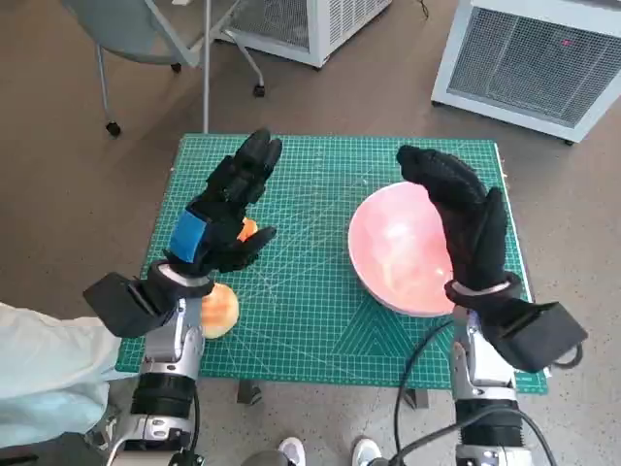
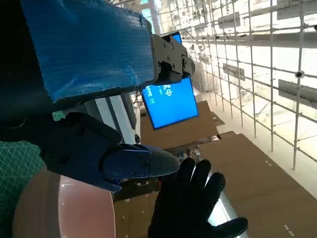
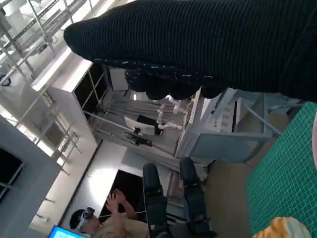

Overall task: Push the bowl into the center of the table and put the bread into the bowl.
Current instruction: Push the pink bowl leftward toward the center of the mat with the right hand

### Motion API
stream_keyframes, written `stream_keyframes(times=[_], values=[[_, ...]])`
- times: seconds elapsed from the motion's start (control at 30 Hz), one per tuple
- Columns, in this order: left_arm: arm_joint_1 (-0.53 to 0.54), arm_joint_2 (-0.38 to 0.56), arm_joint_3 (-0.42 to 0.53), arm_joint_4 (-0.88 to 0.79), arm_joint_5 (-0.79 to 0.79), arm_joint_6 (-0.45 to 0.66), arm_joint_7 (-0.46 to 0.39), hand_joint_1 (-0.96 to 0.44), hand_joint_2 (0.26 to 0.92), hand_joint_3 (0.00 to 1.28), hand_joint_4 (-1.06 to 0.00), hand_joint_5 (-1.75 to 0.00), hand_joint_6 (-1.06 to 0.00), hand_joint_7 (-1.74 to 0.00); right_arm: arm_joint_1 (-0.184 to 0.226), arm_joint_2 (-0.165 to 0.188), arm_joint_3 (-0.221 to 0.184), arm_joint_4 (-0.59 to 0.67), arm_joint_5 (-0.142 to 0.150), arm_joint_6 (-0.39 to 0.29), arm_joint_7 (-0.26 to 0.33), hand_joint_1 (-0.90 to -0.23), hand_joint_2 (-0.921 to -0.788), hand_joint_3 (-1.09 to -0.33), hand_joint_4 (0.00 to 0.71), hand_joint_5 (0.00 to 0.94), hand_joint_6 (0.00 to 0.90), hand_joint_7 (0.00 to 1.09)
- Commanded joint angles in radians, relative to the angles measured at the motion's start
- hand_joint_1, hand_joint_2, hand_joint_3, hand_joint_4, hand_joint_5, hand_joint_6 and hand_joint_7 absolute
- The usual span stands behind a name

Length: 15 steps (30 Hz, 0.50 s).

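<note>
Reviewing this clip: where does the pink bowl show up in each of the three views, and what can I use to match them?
Head view: the pink bowl sits on the right half of the table, under the right hand.
Left wrist view: its pink rim fills the lower left corner.
Right wrist view: only a pink sliver at the right edge, probably the bowl.
Shared landmark: the green cutting mat.

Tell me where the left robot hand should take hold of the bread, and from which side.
Probably from above, robot hand fingers closing across the bread's rounded sides: it sits near the table's front-left edge, partly under the left forearm, its top exposed.
</note>
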Motion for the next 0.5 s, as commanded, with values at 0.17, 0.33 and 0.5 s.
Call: stream_keyframes(times=[0.17, 0.33, 0.5], values=[[0.011, 0.006, 0.008, 0.001, 0.011, -0.017, 0.008, -0.64, 0.921, 0.33, -0.15, 0.00, -0.24, -0.01, 0.003, -0.081, -0.106, 0.121, 0.026, -0.063, -0.006, -0.712, -0.921, -0.780, 0.124, 0.003, -0.001, 0.48], [0.007, 0.007, 0.010, 0.014, 0.013, -0.024, 0.011, -0.64, 0.921, 0.33, -0.15, 0.00, -0.24, 0.00, -0.016, -0.114, -0.156, 0.252, -0.056, -0.162, -0.107, -0.695, -0.921, -0.785, 0.144, 0.012, -0.001, 0.50], [-0.001, 0.006, 0.010, 0.027, 0.015, -0.030, 0.015, -0.64, 0.921, 0.33, -0.15, 0.00, -0.24, 0.00, -0.047, -0.149, -0.191, 0.428, -0.093, -0.234, -0.173, -0.687, -0.921, -0.791, 0.154, 0.015, -0.001, 0.51]])
